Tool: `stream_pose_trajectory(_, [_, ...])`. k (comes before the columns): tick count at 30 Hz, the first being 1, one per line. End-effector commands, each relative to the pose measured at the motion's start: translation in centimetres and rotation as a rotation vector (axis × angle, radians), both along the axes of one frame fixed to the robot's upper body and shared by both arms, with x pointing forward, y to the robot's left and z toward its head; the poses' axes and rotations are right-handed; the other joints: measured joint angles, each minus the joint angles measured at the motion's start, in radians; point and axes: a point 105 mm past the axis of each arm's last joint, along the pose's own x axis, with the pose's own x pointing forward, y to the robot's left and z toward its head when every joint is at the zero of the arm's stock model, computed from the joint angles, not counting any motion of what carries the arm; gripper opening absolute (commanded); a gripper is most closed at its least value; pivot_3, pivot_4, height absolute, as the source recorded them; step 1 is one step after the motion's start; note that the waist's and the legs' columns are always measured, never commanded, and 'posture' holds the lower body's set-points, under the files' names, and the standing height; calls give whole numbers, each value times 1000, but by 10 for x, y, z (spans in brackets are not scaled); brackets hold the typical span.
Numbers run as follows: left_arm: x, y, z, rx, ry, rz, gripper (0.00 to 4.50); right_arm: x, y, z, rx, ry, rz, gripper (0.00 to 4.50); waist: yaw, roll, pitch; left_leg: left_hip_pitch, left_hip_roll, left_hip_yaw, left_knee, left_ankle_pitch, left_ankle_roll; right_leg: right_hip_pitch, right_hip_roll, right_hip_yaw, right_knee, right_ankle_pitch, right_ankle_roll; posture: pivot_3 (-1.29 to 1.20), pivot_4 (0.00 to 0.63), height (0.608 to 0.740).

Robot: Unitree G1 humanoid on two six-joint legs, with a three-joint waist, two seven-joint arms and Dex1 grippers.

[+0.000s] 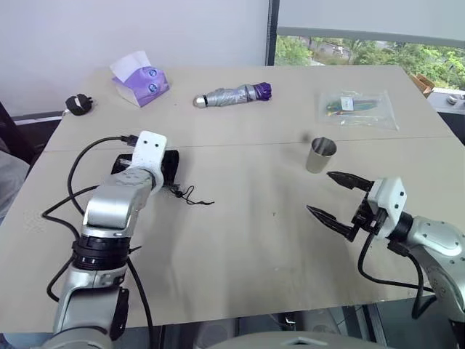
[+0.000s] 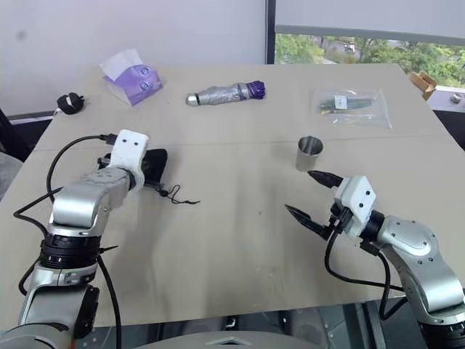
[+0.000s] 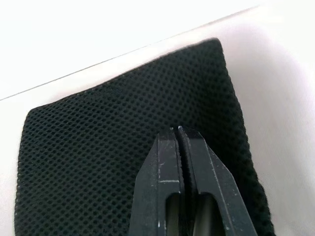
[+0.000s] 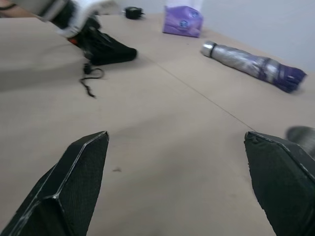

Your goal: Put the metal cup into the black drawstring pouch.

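- Head view: metal cup (image 1: 320,155) stands upright on the tabletop (image 1: 240,240), just beyond the spread right tool (image 1: 336,196).
- Left wrist: left tool (image 3: 178,132) pressed together, pinching the black drawstring pouch (image 3: 123,147); lift gently to expose the mouth.

I see bright, even daylight from the window (image 1: 363,51) ahead; shadows on the counter (image 1: 240,240) are soft; my right wrist view blurs toward its far edge
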Motion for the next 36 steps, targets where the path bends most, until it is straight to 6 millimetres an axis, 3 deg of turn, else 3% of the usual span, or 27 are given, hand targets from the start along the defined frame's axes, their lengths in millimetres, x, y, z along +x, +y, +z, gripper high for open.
stream_pose_trajectory(1, [-4,-13,24,-407,-71,-178,79,10,-8,26,-4,-74,-91,4500,0,0,0,0,0,0,0,0,0,0,0,0,0,0,0,0,150,740])
stream_pose_trajectory(3, [-13,-30,41,-687,-96,-341,79,12,-7,29,-7,-20,-88,4500,-1,0,0,0,0,0,1,0,0,-1,0,-1,1,0,0,0,150,740])
stream_pose_trajectory(4, [-19,-32,46,-748,-87,-382,79,13,-7,31,-35,1,-87,4500,-1,0,0,0,0,0,1,0,0,-1,0,-1,1,0,0,0,150,740])
stream_pose_trajectory(7, [-24,-26,53,-727,-90,-369,79,28,-13,44,-102,35,-149,4500,0,0,1,-1,0,-1,1,0,0,-1,0,-2,1,0,0,0,150,740])
stream_pose_trajectory(10, [-27,-32,59,-707,-102,-403,79,47,-20,59,-126,63,-182,4500,-1,0,1,0,-1,0,1,0,0,0,0,0,1,0,0,0,150,740])
stream_pose_trajectory(13, [-21,-18,53,-425,-159,-333,79,62,-21,74,-129,60,-172,4500,-1,-1,1,0,-1,0,1,0,0,0,0,0,1,0,0,0,150,740])
stream_pose_trajectory(15, [-19,-13,46,-236,-152,-307,621,53,-7,85,-84,48,-46,4500,0,-1,1,-1,-1,0,-1,0,0,-1,0,1,-1,0,0,0,150,740])
stream_pose_trajectory(18, [-11,-15,55,-52,-264,-174,1659,11,17,96,-7,-72,249,4500,8,-1,1,-4,0,-3,-2,0,0,-1,0,1,-3,2,2,0,150,740])
stream_pose_trajectory(19, [-11,-20,54,9,-250,-152,2021,2,19,92,-24,-79,301,4500,11,-1,1,-14,0,-8,0,0,0,-7,-1,-2,-5,3,4,0,150,740])
stream_pose_trajectory(23, [-12,-35,39,126,-188,-48,2021,-3,21,81,-48,-83,314,4500,8,-1,1,-17,-1,-8,2,-1,1,-7,-2,-3,-8,5,8,0,150,740])
stream_pose_trajectory(29, [-5,-30,21,250,-151,71,2021,-7,24,76,-59,-74,331,4500,-2,-1,1,-13,-1,-3,2,-1,2,-7,0,-1,-7,7,10,0,150,740])
stream_pose_trajectory(36, [-10,-22,13,297,-127,136,2021,-9,24,74,-61,-59,335,4500,0,-1,1,-11,-1,-4,2,-1,2,-7,1,-1,-3,7,10,0,150,740])
